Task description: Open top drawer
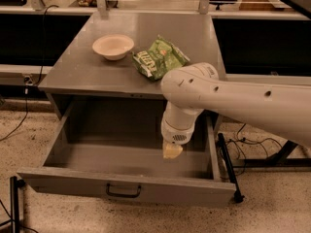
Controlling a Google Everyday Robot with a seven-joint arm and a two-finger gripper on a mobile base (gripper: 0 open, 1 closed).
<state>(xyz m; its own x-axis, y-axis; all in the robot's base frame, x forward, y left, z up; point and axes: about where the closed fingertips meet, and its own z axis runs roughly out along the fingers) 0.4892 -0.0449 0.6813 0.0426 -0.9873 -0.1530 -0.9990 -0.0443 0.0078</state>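
Observation:
The top drawer [121, 184] is a wide grey metal box under the grey tabletop. It stands pulled far out, and its inside shows bare. A small black loop handle [123, 192] sits at the centre of its front. My gripper [172, 151] hangs from the white arm, pointing down over the right part of the open drawer, above its floor. It touches neither the handle nor the drawer front.
On the grey tabletop [87, 67] sit a cream bowl [113, 46] and a green chip bag [159, 57]. A black bar [228, 166] stands at the drawer's right side, with cables on the floor behind. A black post [14, 203] stands at the lower left.

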